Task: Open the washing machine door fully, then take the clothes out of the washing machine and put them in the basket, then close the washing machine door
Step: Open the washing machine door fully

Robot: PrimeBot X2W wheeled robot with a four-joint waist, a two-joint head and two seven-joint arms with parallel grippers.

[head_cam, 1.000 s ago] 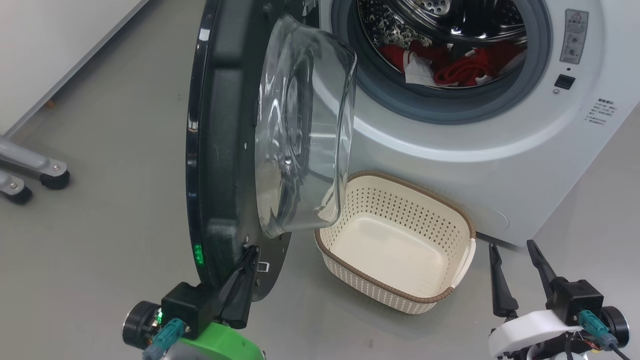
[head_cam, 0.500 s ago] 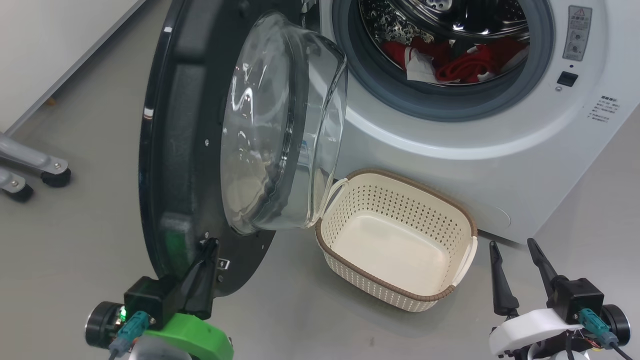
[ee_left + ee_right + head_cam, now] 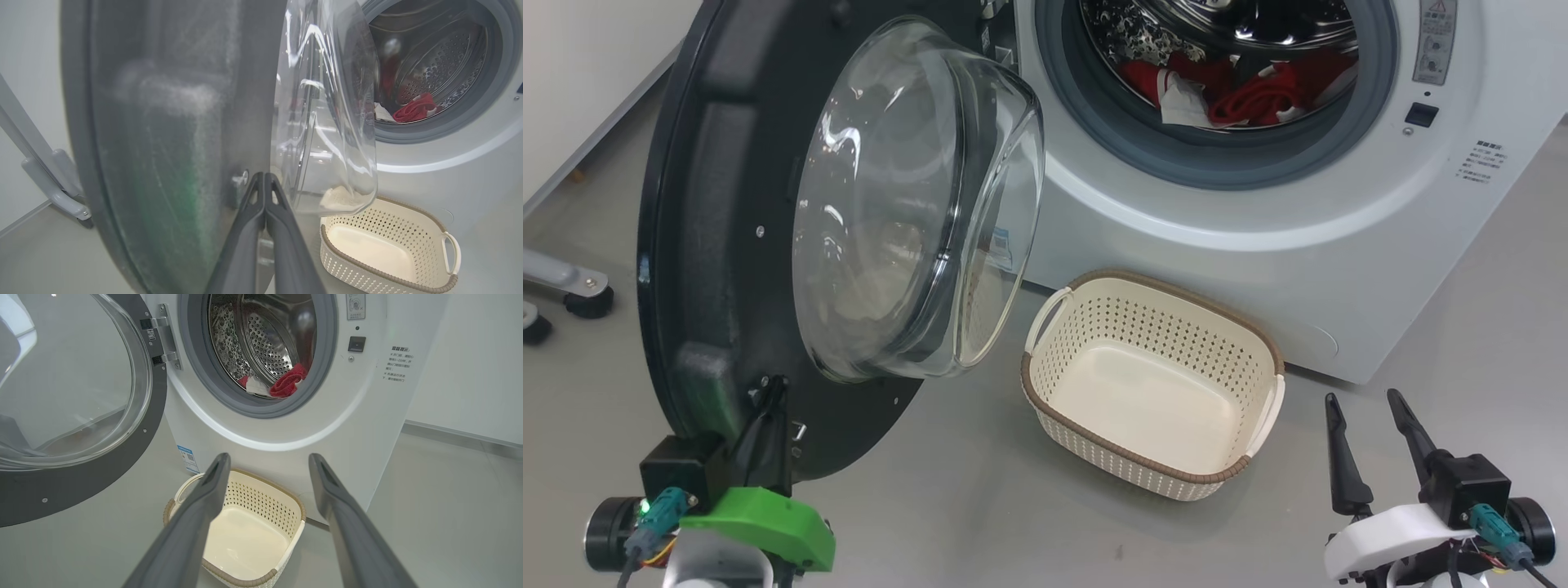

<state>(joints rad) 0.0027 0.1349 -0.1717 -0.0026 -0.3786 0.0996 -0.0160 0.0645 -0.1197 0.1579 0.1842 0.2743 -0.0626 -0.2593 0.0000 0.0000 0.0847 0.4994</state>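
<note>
Head view: my left gripper [image 3: 773, 385], pinched closed, rests on the round glossy black door [image 3: 711, 245], to push it wider, I reckon.
Left wrist view: cream perforated plastic basket [image 3: 351, 271] waits below the opening.
Right wrist view: right gripper [image 3: 269, 456] spread wide, empty; red-and-white clothes [image 3: 288, 381] inside white washing machine [image 3: 367, 428].

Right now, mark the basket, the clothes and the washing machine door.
the basket [image 3: 1131, 474]: head view, near perforated wall.
the clothes [image 3: 1258, 102]: head view, bunched red fabric.
the washing machine door [image 3: 890, 212]: head view, bulging glass window.
</note>
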